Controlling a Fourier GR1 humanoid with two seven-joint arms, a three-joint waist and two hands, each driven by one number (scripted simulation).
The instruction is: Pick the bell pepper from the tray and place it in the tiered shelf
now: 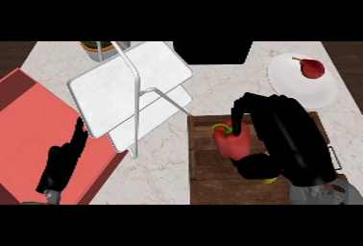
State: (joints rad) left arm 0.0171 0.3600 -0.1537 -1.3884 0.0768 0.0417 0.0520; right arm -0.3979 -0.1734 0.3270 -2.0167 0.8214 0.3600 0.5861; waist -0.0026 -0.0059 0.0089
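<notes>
Right hand (273, 139) curled round the red bell pepper (230, 141) over the wooden tray (205, 168). Left hand (64, 158) relaxed, fingers straight, beside the white tiered shelf (127, 81).

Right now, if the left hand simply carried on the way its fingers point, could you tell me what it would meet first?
The left hand rests open over the red mat, fingers aimed up and slightly right. Continuing that way, it would probably meet the tiered shelf first, at its lower left edge, though height is unclear from above.
</notes>
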